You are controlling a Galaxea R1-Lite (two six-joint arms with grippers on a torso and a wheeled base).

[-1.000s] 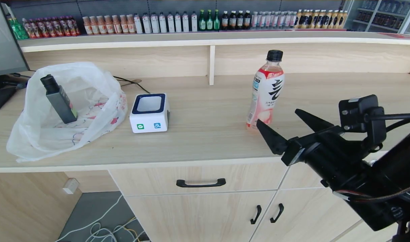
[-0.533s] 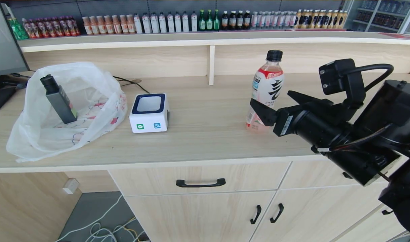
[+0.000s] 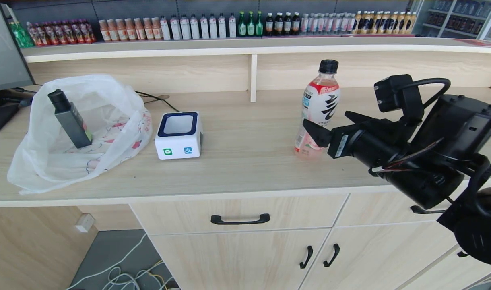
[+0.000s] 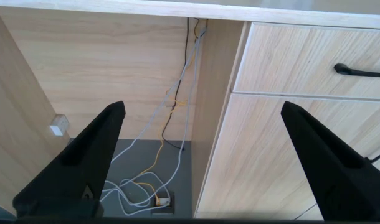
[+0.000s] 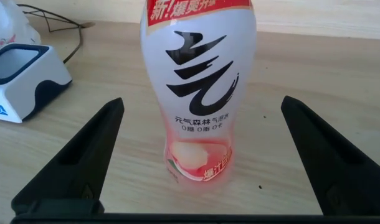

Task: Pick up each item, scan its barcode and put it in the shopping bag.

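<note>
While both jaws gape wide, the bottle stands on the shop's wooden counter.

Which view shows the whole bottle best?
Head view: the bottle stands whole on the counter, cap to base. Right wrist view: label and base, cap cut off, inside the open right gripper. Left wrist view faces the cabinet.

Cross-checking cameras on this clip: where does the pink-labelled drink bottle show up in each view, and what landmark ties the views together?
Head view: the bottle stands upright on the counter, right of centre, at the right gripper.
Right wrist view: the bottle is central, framed by the open fingers.
Left wrist view: faces cabinet fronts and cables below the counter.
Shared landmark: the white scanner box, also at the right wrist view's edge.
</note>
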